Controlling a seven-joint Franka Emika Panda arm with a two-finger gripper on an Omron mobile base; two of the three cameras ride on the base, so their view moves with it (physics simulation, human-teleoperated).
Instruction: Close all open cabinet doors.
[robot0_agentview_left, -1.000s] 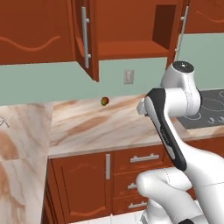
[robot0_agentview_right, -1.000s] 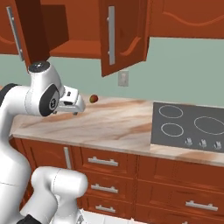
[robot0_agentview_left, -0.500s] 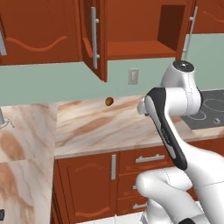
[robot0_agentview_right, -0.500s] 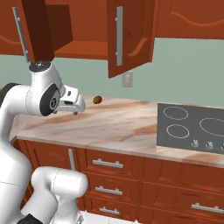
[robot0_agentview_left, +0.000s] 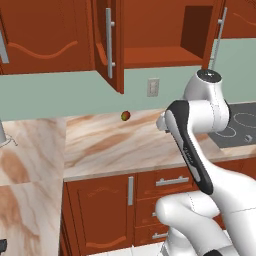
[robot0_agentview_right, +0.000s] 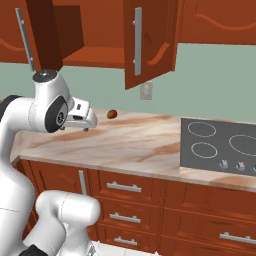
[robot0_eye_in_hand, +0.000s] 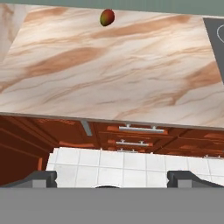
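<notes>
- Both cabinet doors hang open overhead: left door (robot0_agentview_left: 111, 42), right door (robot0_agentview_left: 218, 35).
- gripper (robot0_agentview_right: 86, 120) empty, jaws wide apart, low over the tabletop (robot0_agentview_left: 110, 145).
- Risk: swinging up blind, it might clip a door edge instead of pushing.

Two open cabinet doors (robot0_agentview_right: 149, 40), one mango (robot0_eye_in_hand: 107, 18), one cooktop (robot0_agentview_right: 220, 147)

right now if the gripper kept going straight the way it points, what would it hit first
Probably the marble countertop: the hand view looks down along the open gripper at its front part, with the drawer fronts and the tiled floor lower in the picture. Depth is unclear, so it might pass the edge.
</notes>
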